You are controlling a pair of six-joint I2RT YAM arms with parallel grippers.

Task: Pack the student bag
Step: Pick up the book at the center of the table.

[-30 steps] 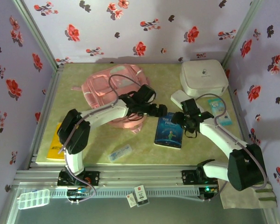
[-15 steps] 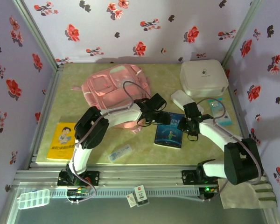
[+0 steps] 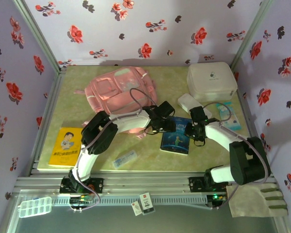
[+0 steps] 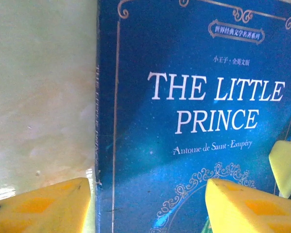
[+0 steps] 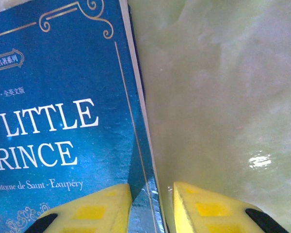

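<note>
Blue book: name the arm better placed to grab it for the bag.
Right, probably. The right pincer closely flanks the open edge of the blue book, one finger over the cover, one over the table. The left pincer straddles the spine much wider, though the student bag lies on its side.

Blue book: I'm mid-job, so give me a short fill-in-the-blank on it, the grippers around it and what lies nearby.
1. The blue book is titled "The Little ____".
2. The left gripper and the right gripper each have one finger over the cover and the other over the bare ____.
3. The backpack behind the book is ____ in colour.
4. The other book, near the table's left edge, is ____.

Missing words: Prince; table; pink; yellow (the yellow book).
</note>
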